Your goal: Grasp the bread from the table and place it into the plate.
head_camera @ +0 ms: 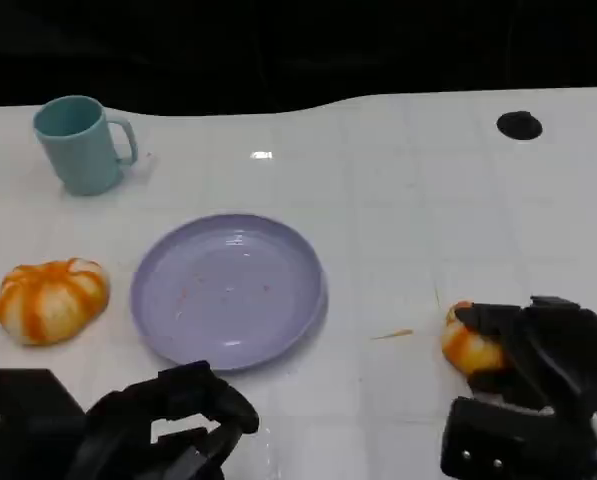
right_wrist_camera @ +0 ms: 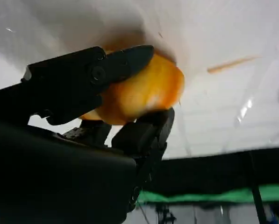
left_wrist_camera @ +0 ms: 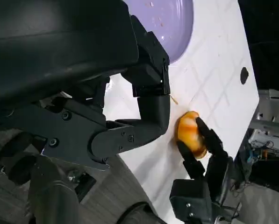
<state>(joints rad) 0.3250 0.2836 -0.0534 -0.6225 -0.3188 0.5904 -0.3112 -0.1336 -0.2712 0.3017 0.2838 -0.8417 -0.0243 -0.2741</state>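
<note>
White table point(head_camera: 398, 220) with a smooth, faintly gridded surface, bearing four loose items: one plate, one mug and two pieces of bread. The plate point(head_camera: 228, 290) is round, shallow and pale lavender, with a glossy finish and a few small reddish specks on its floor; it lies near the middle of the table. The mug point(head_camera: 78, 143), matte teal, cylindrical with a single loop handle turned to the right, stands upright at the far left. A round, lobed bun point(head_camera: 51, 299) with orange and cream stripes rests on the table just left of the plate, apart from its rim. The bread point(head_camera: 468, 345), a smaller rounded orange-and-cream piece with a soft glazed look, sits at the near right, well apart from the plate. The right hand point(head_camera: 538, 350) is closing around the bread, its black fingers point(right_wrist_camera: 130, 60) on opposite sides of it. The left hand point(head_camera: 168, 420) hovers at the near left, just before the plate's near rim, fingers curled inward and holding nothing. A small black disc point(head_camera: 519, 125) marks the far right of the table, and a thin orange sliver point(head_camera: 391, 334) lies between plate and bread.
</note>
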